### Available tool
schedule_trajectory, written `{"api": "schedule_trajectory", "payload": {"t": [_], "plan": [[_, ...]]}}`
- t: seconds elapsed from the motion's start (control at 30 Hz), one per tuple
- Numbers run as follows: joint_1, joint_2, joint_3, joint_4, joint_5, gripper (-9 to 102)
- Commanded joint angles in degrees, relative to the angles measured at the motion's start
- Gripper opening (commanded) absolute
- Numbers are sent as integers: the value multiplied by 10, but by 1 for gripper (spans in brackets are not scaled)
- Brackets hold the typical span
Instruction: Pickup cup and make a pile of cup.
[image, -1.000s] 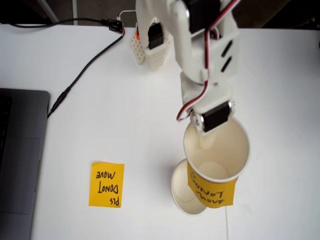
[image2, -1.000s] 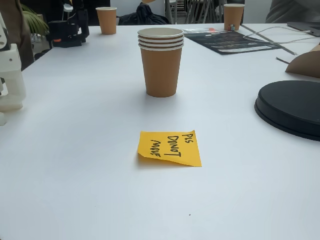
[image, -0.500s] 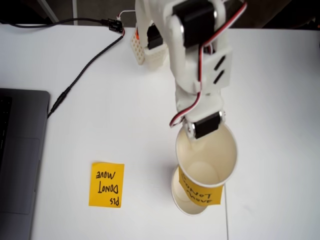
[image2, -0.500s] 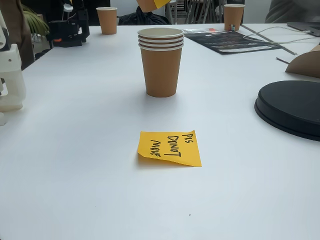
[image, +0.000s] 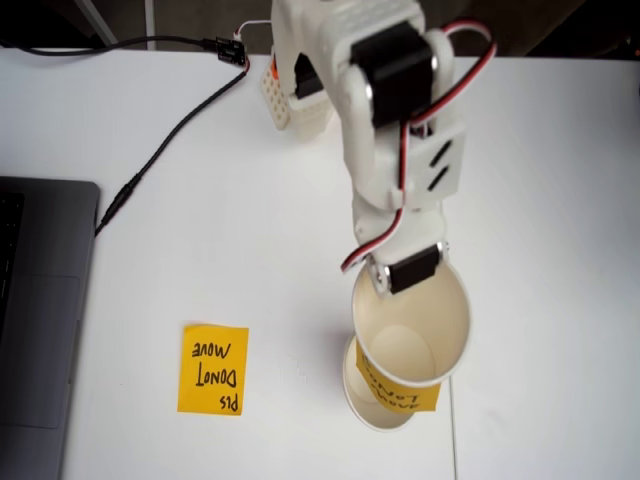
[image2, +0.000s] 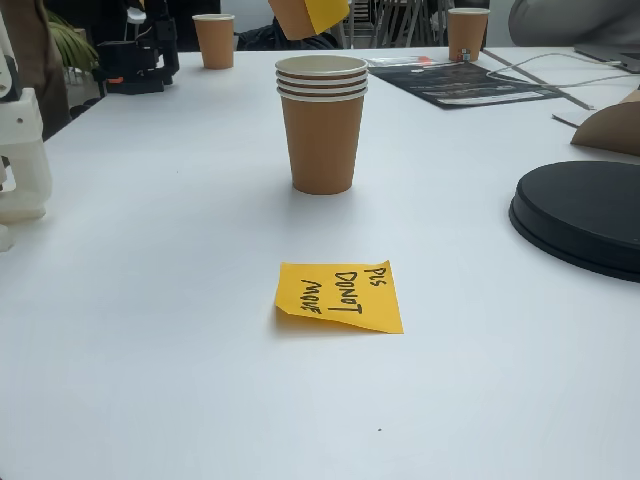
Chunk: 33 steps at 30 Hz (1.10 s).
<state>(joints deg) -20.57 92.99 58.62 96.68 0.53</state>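
The gripper pinches the cup by its rim above the pile of cup; off-centre, it could catch the rim and topple them.

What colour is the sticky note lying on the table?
Orange-yellow with black handwriting; the sticky note shows best in the low fixed view.

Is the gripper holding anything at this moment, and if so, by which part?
Yes. The gripper holds the cup by its rim on the side nearest the arm, lifted above the pile of cup.
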Motion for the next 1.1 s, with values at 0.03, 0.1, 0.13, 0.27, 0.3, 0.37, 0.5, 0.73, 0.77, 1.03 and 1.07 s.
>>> {"api": "schedule_trajectory", "payload": {"t": [0.03, 0.1, 0.13, 0.27, 0.3, 0.37, 0.5, 0.73, 0.77, 1.03, 1.07], "plan": [[5, 5, -5, 3, 4, -7], [5, 4, -4, 3, 4, -7], [5, 4, -4, 3, 4, -7], [5, -6, -4, 4, 4, -7], [5, -7, -4, 4, 4, -7], [5, -8, -4, 4, 4, -7], [5, -11, -3, 4, 4, -7], [5, -11, -3, 5, 4, -7], [7, -11, -3, 5, 4, -7], [29, -11, -3, 28, 4, -7], [29, -11, -3, 26, 4, -7]]}}
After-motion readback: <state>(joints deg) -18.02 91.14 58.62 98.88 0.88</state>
